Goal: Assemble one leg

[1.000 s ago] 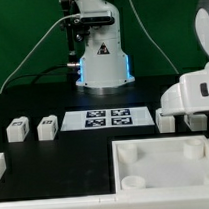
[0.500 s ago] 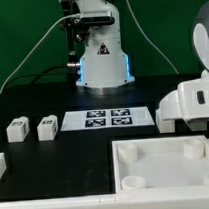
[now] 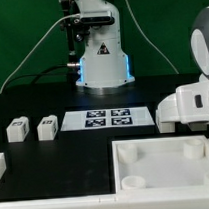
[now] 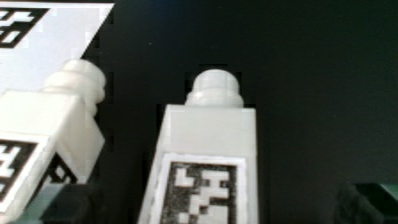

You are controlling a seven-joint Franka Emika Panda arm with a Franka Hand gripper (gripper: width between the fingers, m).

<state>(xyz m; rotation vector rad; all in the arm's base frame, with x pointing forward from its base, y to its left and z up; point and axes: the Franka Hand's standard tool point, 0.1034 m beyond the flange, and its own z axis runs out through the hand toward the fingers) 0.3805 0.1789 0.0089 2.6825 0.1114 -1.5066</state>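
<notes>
Leg (image 4: 210, 150) beneath slightly shifted gripper (image 4: 214, 205)

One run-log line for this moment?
stage: pre-grasp | gripper: open | leg: centred under gripper, ungrasped | neighbour leg: alongside, apart

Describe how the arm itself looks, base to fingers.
The arm has white rounded shells with black joints and reaches in from the exterior view's right edge. Its fingers show only as dark blurs.
</notes>
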